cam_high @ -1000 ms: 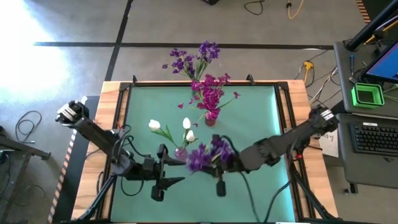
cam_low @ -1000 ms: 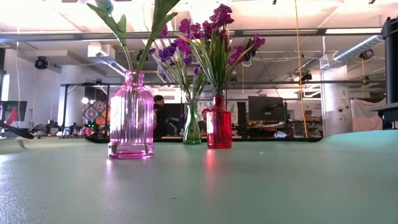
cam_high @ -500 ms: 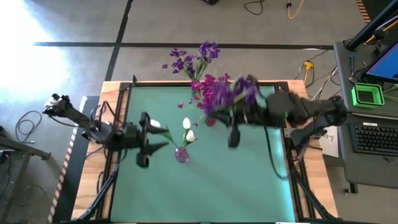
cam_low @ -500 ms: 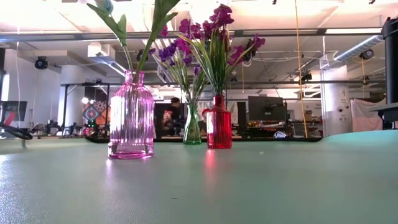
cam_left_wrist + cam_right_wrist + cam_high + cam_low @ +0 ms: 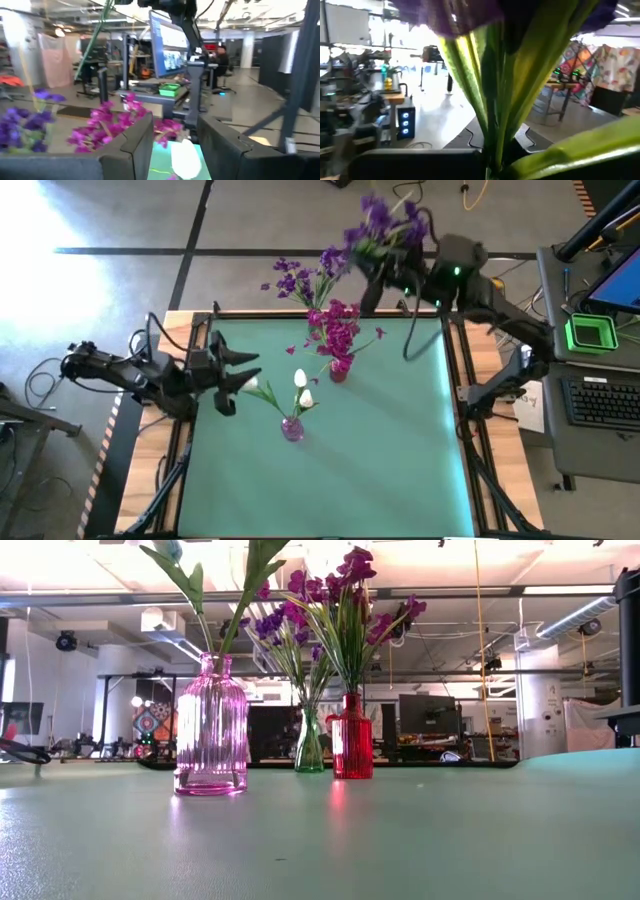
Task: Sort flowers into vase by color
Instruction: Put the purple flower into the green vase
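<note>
While the right claw [image 5: 385,255] clamps a violet-purple, green-stemmed flower bunch [image 5: 385,220] beyond the worktop [image 5: 400,460], the left claw [image 5: 245,370] gapes, empty, beside white buds [image 5: 300,385].

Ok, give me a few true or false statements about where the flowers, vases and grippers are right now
1. The right gripper holds a purple flower bunch beyond the table's far edge. True.
2. The white flowers stand in the red vase. False: they are in the pink vase; the red one holds magenta flowers.
3. The left gripper holds a white flower. False: it holds nothing, its fingers apart near the white flowers.
4. Three vases show in the low view, including a green vase. True.
</note>
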Robot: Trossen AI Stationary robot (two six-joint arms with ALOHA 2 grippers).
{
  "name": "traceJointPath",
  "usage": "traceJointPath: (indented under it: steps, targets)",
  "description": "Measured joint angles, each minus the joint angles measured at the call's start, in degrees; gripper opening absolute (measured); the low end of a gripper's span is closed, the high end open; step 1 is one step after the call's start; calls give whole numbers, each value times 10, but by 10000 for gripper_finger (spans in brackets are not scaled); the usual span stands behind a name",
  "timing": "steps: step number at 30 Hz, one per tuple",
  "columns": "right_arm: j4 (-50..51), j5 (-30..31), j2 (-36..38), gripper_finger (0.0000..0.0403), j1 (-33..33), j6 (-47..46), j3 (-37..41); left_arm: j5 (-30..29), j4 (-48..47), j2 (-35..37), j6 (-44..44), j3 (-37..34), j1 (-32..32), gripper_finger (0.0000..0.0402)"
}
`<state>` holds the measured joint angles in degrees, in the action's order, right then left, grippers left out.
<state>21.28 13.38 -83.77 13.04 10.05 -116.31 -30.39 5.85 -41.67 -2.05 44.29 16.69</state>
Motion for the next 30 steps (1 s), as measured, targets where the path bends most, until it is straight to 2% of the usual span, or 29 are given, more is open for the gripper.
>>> traceJointPath:
  steps: [2, 4, 7, 13, 19, 24, 30]
  targets:
    - [8, -46, 0, 22, 37, -24, 0, 0, -3, 5, -9, 0, -16, 131]
    - [22, -123, -7, 22, 76, -63, 0, 4, -3, -1, -10, 0, -42, 123]
    - [25, -198, -29, 22, 127, -98, 1, 59, -14, -8, -7, 0, -96, 111]
    - [17, -215, -76, 22, 178, -100, 1, 170, -14, 5, 2, 0, -234, 86]
    - [3, -254, -112, 22, 187, -75, 2, 267, -21, 18, 2, 0, -358, 77]
    - [-30, -256, -130, 22, 188, -53, 2, 283, -22, 21, 13, 0, -420, 77]
    - [-36, -255, -148, 22, 195, -34, 17, 285, -22, 22, 11, 0, -448, 77]
